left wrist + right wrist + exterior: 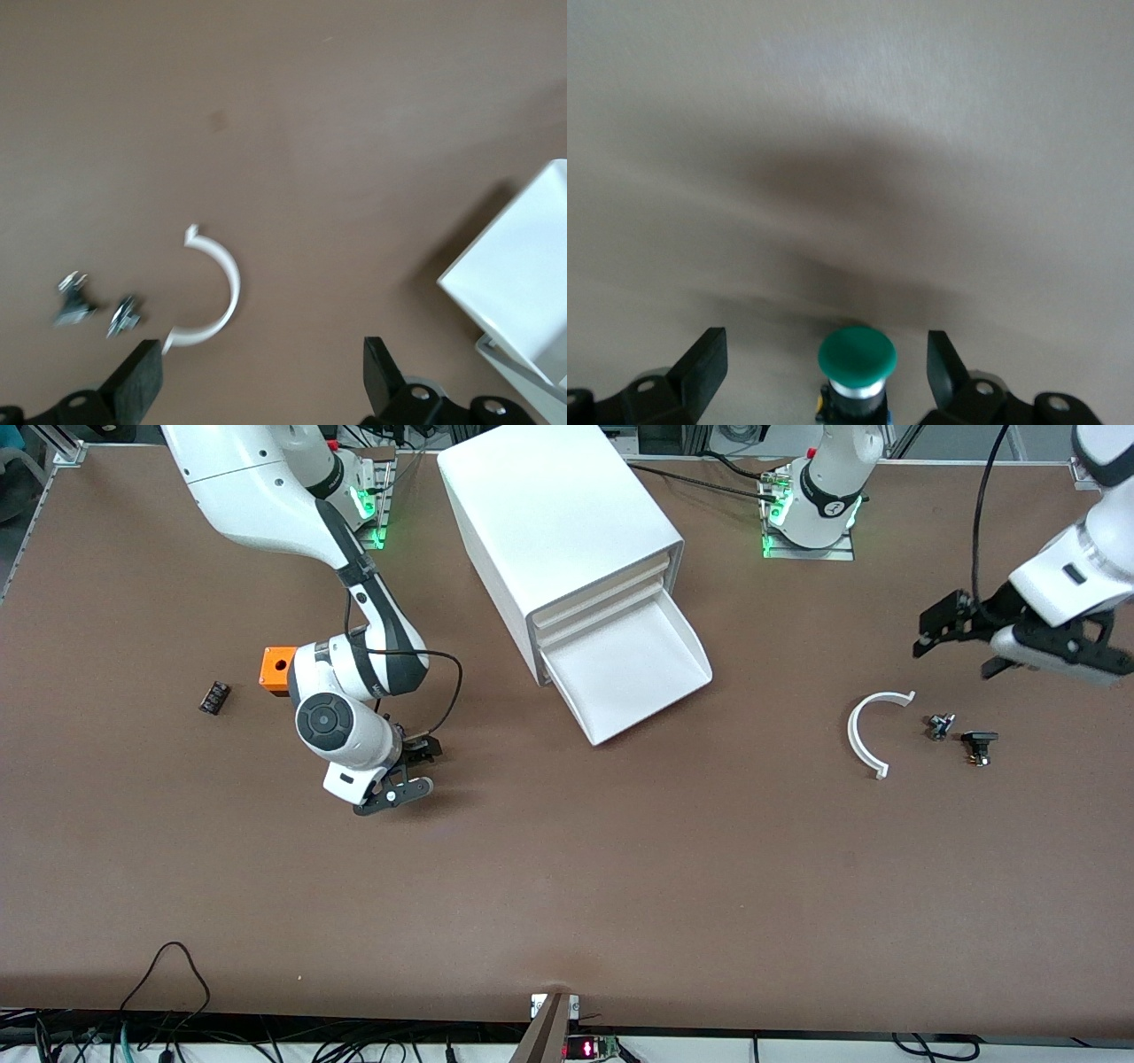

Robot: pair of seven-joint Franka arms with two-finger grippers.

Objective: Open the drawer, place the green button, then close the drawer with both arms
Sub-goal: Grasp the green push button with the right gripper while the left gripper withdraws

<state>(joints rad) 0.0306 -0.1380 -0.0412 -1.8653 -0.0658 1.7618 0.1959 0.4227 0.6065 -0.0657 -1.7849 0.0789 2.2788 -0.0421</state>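
The drawer [638, 669], lowest of the three in the white cabinet [558, 531], stands pulled out with its tray bare, so what remains is to fetch the button and drop it in. The right gripper [403, 775] is low over the table toward the right arm's end, nearer the front camera than the orange box [277, 670], with its fingers [704, 363] spread wide. In the right wrist view the green-capped button [857, 359] lies on its side on the table between those fingers, apart from both, which suggests a pinch is being lined up. The left gripper [961, 633] moves through the air with its fingers [142, 376] spread and empty, above the white curved clip [873, 731] and two small metal parts [961, 735], probably kept clear until closing.
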